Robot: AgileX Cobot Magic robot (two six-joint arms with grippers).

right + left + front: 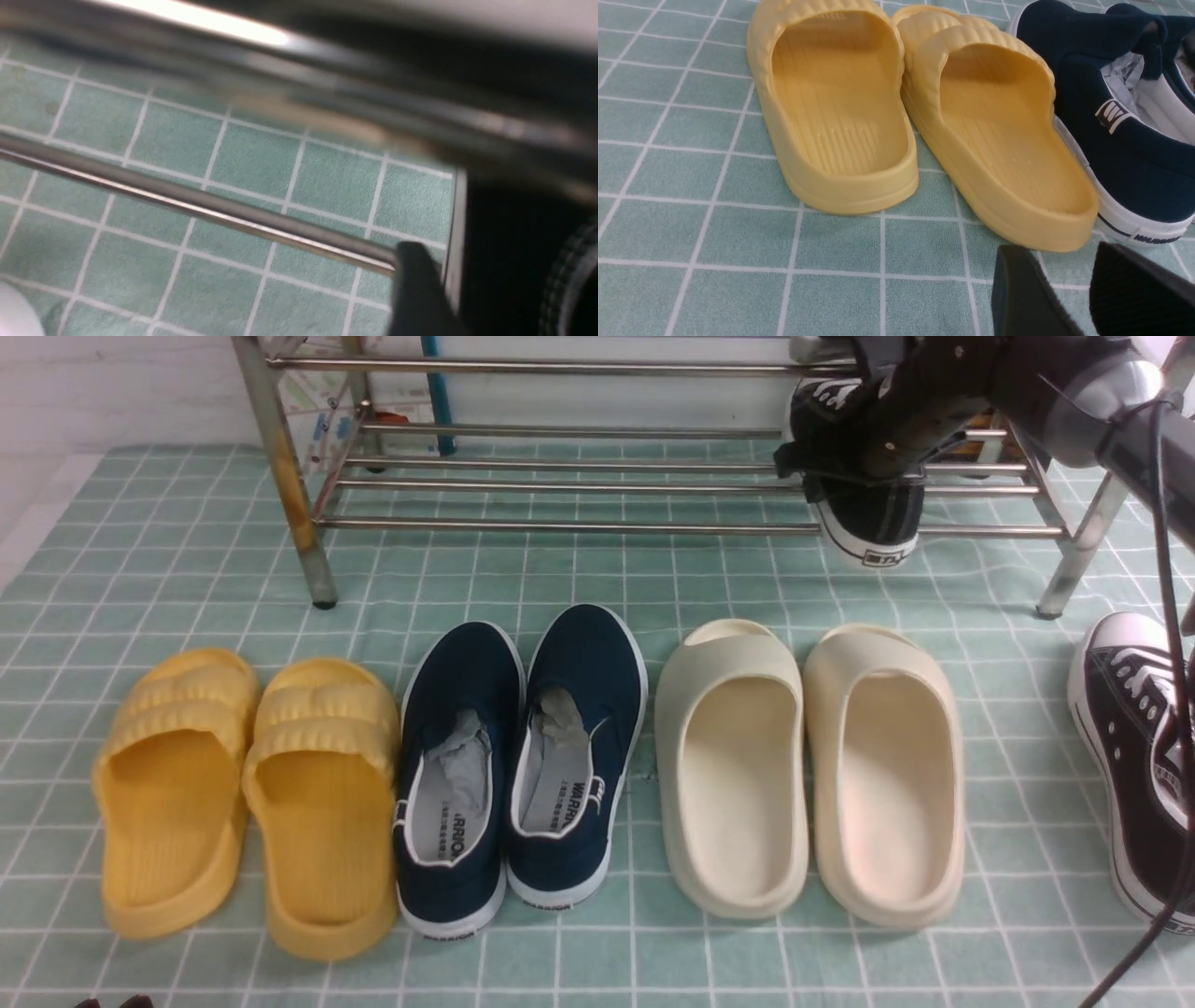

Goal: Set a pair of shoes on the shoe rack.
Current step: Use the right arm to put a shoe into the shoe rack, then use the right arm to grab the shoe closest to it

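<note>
One black sneaker (pixel 873 527) lies on the lower bars of the steel shoe rack (pixel 560 527) at its right end, heel toward me and hanging over the front bar. My right gripper (pixel 840 462) is down at this shoe, largely hidden by the arm. In the right wrist view one finger (pixel 413 280) shows beside the shoe's side (pixel 509 261) and a rack bar (pixel 187 200); the other finger is hidden. The second black sneaker (pixel 1134 756) lies on the mat at the far right. My left gripper (pixel 1057 261) hovers open over the mat, holding nothing.
On the green checked mat in front of the rack stand yellow slides (pixel 243 793), navy slip-ons (pixel 518 765) and cream slides (pixel 808 770) in a row. The rack's front legs (pixel 299 513) stand at either end. A black cable (pixel 1172 616) hangs past the second sneaker.
</note>
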